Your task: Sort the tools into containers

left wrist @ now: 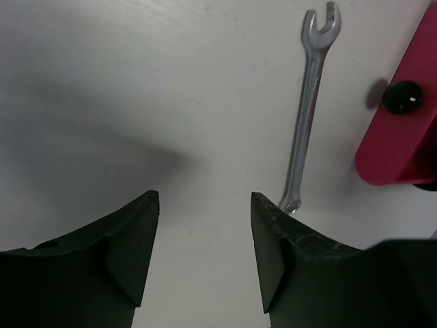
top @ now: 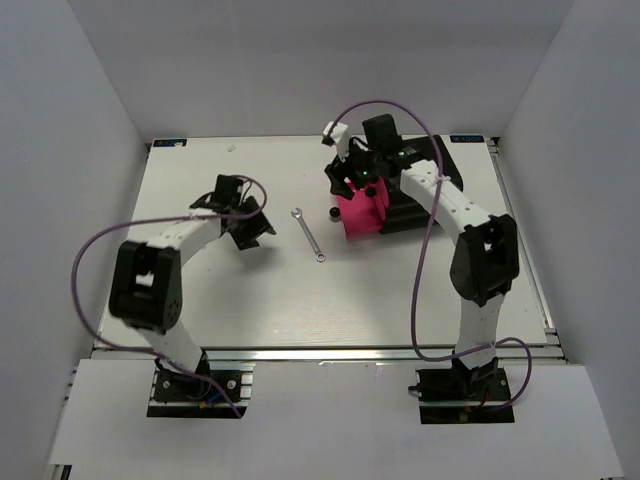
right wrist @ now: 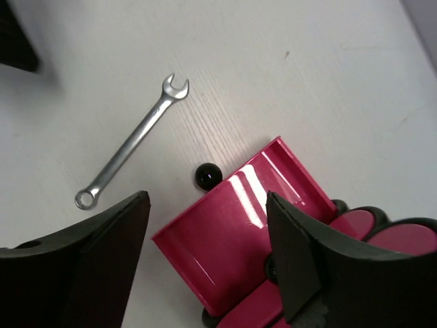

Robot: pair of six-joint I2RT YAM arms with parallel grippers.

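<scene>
Though near drawer (top: 362, 212), wrench (top: 308, 234) on table (top: 250, 290)

White table (top: 260, 300) with faint wood grain fills centre frame. Plain white back wall (top: 320, 60) across top. Slanted white left wall (top: 60, 150) upper left, right wall (top: 590, 150) upper right. Aluminium rail (top: 330, 354) along the table's lower edge, white board (top: 330, 420) below it. Soft even light, faint shadows.
</scene>
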